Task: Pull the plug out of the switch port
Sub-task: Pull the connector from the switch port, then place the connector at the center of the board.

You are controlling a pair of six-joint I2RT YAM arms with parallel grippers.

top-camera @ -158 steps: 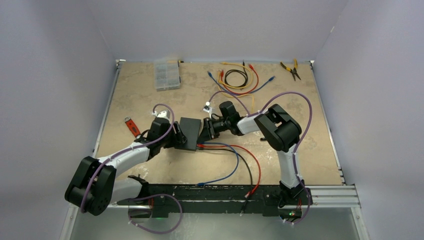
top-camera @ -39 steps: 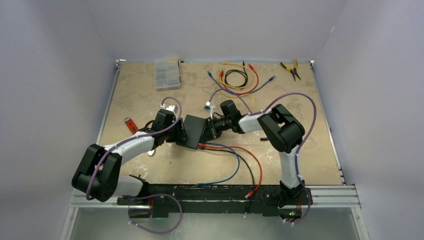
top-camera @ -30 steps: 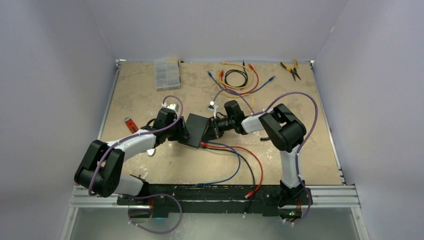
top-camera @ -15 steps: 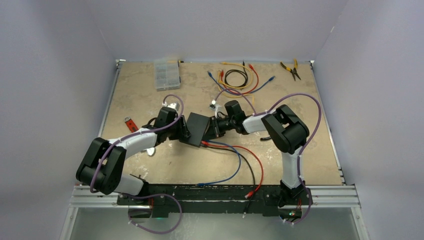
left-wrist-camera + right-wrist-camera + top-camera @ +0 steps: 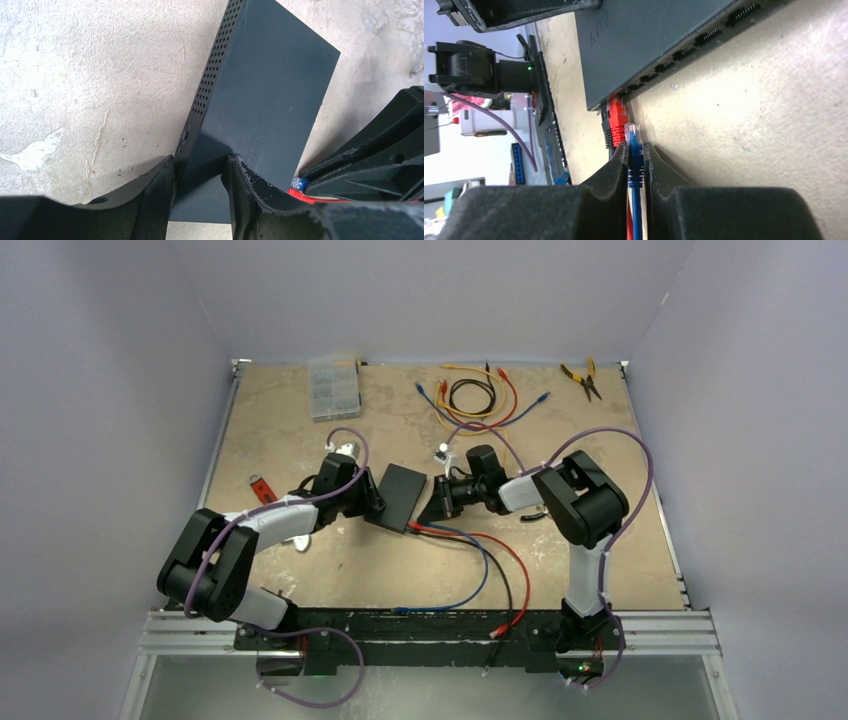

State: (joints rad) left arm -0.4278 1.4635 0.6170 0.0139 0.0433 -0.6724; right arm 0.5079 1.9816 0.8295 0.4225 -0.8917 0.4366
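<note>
Lab bench (image 5: 290, 435) (pliers (image 5: 582, 378), patch cables (image 5: 478, 397))

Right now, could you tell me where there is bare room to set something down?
Bare: right of the right arm, toward the pliers; between the compartment box and left arm. Crowded: around the switch and the coiled cables.

L arm (image 5: 280, 520) low, reaching fwd-right | L jaws gripping | R arm (image 5: 590, 505) bent left | R jaws pinched near-shut

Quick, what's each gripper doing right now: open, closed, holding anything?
Left gripper: closed on the switch, one finger on each side of its end.
Right gripper: closed on the blue plug, its tip outside the ports.
</note>
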